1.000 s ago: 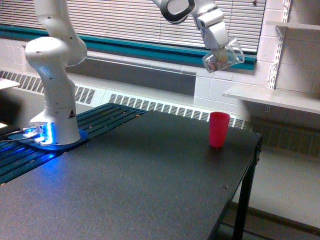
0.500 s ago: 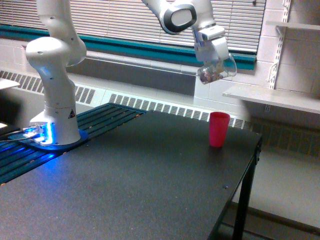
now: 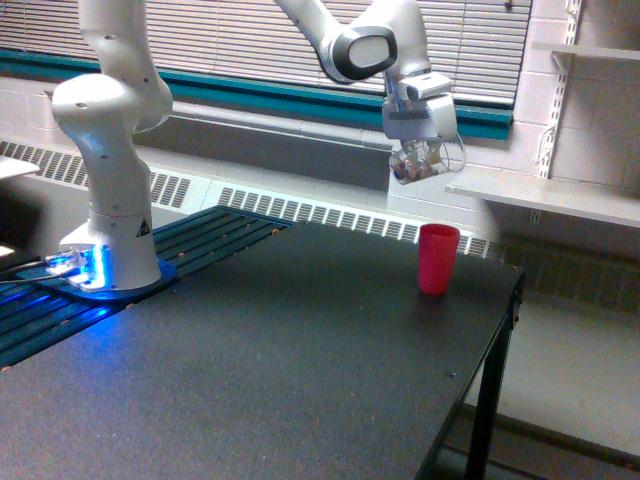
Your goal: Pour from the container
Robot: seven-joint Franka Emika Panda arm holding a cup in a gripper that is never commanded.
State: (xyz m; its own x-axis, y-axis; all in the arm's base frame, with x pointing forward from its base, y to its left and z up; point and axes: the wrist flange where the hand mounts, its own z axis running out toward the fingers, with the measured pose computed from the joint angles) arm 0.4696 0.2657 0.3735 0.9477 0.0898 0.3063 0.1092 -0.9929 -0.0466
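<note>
Over the last second the gripper (image 3: 424, 160) has come down and slid toward the exterior view's left, and the container (image 3: 427, 162) it carries has swung from a steep sideways tilt to a shallower one.

Nearest the camera lies the bare black table (image 3: 250, 380), with the arm's white base (image 3: 110, 240) glowing blue at the exterior view's left. Farther back, near the table's far right corner, the pink cup (image 3: 438, 259) stands upright and open-topped.

The relation that matters is vertical. The pink cup sits below the gripper and slightly toward the exterior view's right of it, well apart in height, with nothing between them. The fingers are pressed against the container's clear wall, holding it in the air; brownish bits show inside. Its long axis looks tilted, the mouth seemingly toward the exterior view's right, though the clear plastic blurs against the wall behind.

In my judgement pouring needs the mouth brought directly above the cup's rim, then a further roll about the wrist. From this height, bits could scatter.
</note>
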